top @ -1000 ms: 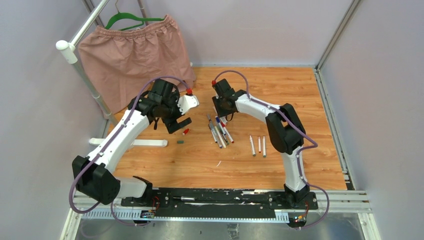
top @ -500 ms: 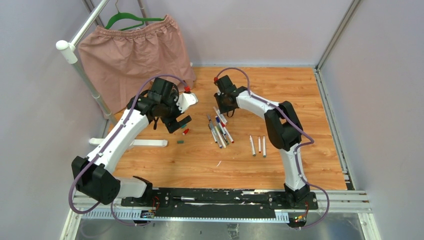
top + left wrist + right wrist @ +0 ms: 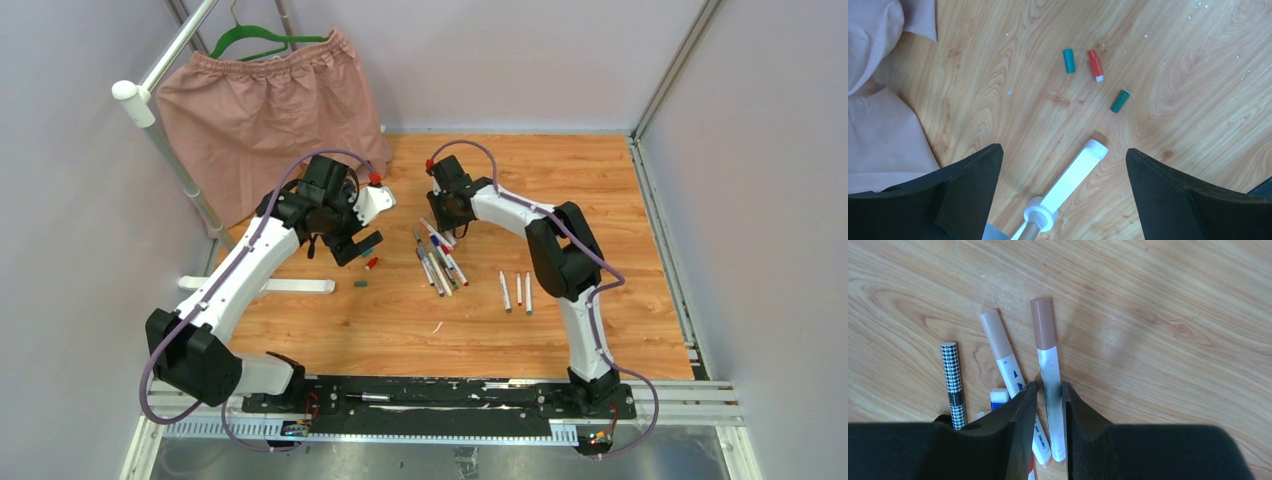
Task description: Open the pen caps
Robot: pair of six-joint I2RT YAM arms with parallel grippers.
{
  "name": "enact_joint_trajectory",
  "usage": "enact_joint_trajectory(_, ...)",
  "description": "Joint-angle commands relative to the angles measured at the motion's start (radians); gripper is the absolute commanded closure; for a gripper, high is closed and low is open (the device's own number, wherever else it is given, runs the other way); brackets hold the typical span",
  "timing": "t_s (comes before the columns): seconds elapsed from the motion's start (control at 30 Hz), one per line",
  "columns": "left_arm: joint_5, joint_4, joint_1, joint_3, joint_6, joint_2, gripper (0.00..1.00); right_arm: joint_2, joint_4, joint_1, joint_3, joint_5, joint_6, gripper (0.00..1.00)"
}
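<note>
Pen caps (image 3: 1095, 64) lie loose on the wooden table (image 3: 1198, 75) below the left gripper (image 3: 1063, 152): a teal cap (image 3: 1068, 60) and a red cap (image 3: 1095, 64) just beside each other, and a green cap (image 3: 1120, 100) near them, none touching. That gripper hangs above them with its fingers spread wide and nothing between them. A white bar (image 3: 1075, 172) runs under the gap, its lower end cut off by the picture's edge. From overhead the teal cap shows only as a speck against one dark finger. The right gripper (image 3: 1049, 390) has its fingers pinched on the white barrel of a tan-capped pen (image 3: 1050, 365), its tan cap (image 3: 1042, 322) on and pointing away from the wrist; whether the pen is lifted off the wood cannot be told. A second pen (image 3: 1010, 367) with a like cap and a houndstooth pen (image 3: 951, 375) lie just beside it, the houndstooth pen's near end hidden by the finger. From overhead the right fingers are hidden under the wrist, the cluster of pens (image 3: 440, 265) is too small for its caps to be counted, and three more pens (image 3: 517, 291) lie apart to its right.
</note>
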Motion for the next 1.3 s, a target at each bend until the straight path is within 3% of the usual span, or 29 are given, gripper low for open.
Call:
enact_joint_trajectory(0.0, -0.01, -0.01, 0.005, 0.028, 0.009, 0.0, 0.0, 0.009, -0.016, 0.013, -0.092, 0.072, -0.039, 0.72)
enact_joint_trajectory(0.07, -0.012, -0.01, 0.005, 0.034, 0.017, -0.005, 0.0, -0.009, 0.006, 0.018, -0.128, 0.095, -0.05, 0.76)
enact_joint_trajectory(0.23, 0.002, -0.007, 0.007, 0.063, 0.036, -0.031, 0.0, -0.084, 0.067, 0.015, -0.195, 0.124, -0.07, 1.0)
enact_joint_trajectory(0.4, 0.032, -0.008, 0.007, 0.078, 0.054, -0.046, 0.0, -0.166, 0.073, 0.005, -0.186, 0.101, -0.099, 1.0)
enact_joint_trajectory(0.5, 0.128, -0.008, 0.008, 0.034, 0.137, -0.089, 0.0, -0.246, 0.064, -0.006, -0.183, 0.046, -0.105, 1.0)
enact_joint_trajectory(0.67, 0.283, -0.008, 0.006, -0.062, 0.34, -0.217, 0.0, -0.373, -0.018, -0.013, -0.167, -0.237, -0.069, 1.0)
enact_joint_trajectory(0.83, 0.287, -0.009, -0.029, -0.081, 0.497, -0.257, 0.0, -0.464, -0.018, -0.002, -0.219, -0.572, 0.031, 1.0)
enact_joint_trajectory(1.03, 0.352, -0.008, -0.068, -0.081, 0.568, -0.266, 0.0, -0.568, -0.009, 0.063, -0.3, -0.703, 0.09, 1.0)
enact_joint_trajectory(1.27, 0.335, -0.012, -0.138, -0.087, 0.603, -0.264, 0.02, -0.593, -0.022, 0.132, -0.278, -0.819, 0.129, 1.0)
